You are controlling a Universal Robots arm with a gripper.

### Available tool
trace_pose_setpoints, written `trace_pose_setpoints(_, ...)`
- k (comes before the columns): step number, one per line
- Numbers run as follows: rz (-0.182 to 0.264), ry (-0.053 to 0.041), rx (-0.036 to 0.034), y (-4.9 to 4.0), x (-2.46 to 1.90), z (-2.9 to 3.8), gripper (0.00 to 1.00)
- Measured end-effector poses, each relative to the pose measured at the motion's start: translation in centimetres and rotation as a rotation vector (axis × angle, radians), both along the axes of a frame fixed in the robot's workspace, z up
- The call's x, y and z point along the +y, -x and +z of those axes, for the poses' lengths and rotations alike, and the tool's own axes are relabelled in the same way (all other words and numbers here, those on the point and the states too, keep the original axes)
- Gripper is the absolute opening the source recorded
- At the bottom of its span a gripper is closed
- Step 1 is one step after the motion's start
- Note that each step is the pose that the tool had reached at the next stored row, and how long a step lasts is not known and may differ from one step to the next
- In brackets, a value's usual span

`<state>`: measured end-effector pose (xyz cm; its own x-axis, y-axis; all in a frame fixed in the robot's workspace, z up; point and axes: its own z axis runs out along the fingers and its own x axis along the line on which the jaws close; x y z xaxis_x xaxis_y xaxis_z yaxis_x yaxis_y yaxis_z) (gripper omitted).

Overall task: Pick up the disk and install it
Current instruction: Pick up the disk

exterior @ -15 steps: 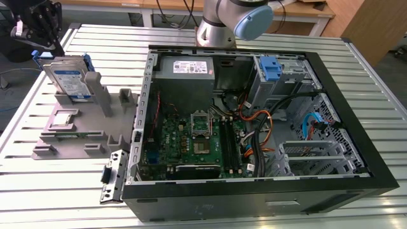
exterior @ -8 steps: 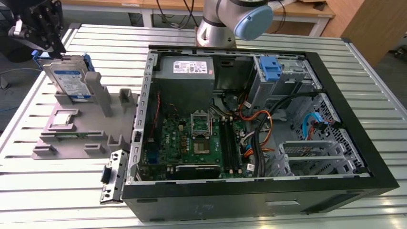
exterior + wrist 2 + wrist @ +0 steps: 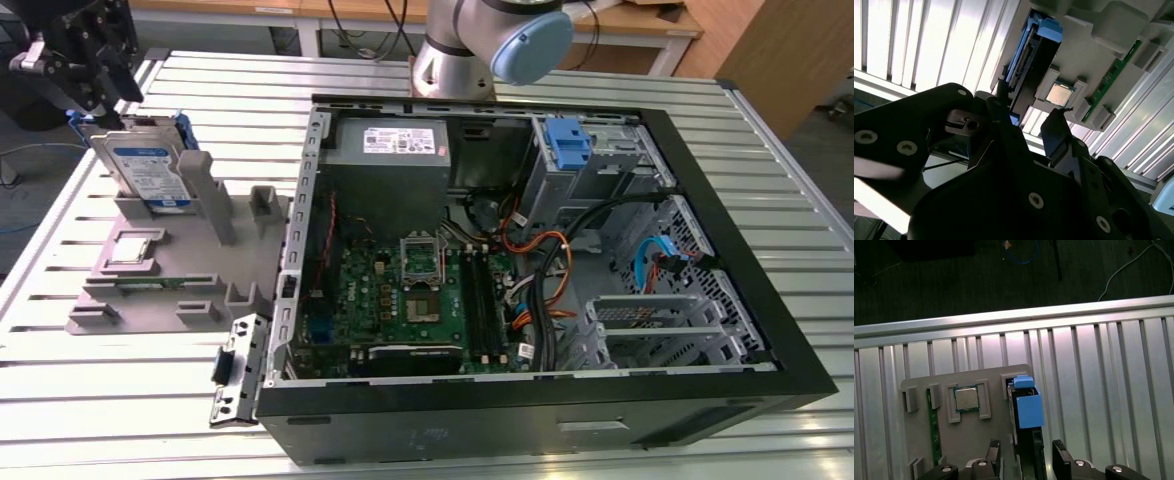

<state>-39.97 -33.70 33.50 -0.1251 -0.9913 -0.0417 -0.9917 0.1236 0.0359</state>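
Exterior view: poised with the gripper open just above the disk, gripping nothing.
Stands on edge in a slot of the grey holder near the table's far corner on the exterior view's left, thin top edge up, probably to offer both flat faces to a pinch; in the first wrist view, lines up spread fingers to either side of that edge, apart from both faces; sits just beside the open computer case, likely for a short carry.
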Motion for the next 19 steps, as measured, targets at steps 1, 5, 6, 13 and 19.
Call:
trace_pose_setpoints(1, 0.000, -0.0001, -0.0002, 0.00, 0.00, -0.03, 0.53)
trace_pose_setpoints(5, 0.016, 0.0000, -0.0024, 0.00, 0.03, -0.31, 0.53)
trace_pose_setpoints(6, 0.020, 0.0000, -0.0025, 0.00, 0.04, -0.36, 0.53)
trace_pose_setpoints(13, 0.052, -0.0001, -0.0038, 0.00, 0.06, -1.14, 0.53)
trace_pose_setpoints(19, 0.078, -0.0001, -0.0037, 0.01, 0.06, -2.05, 0.53)
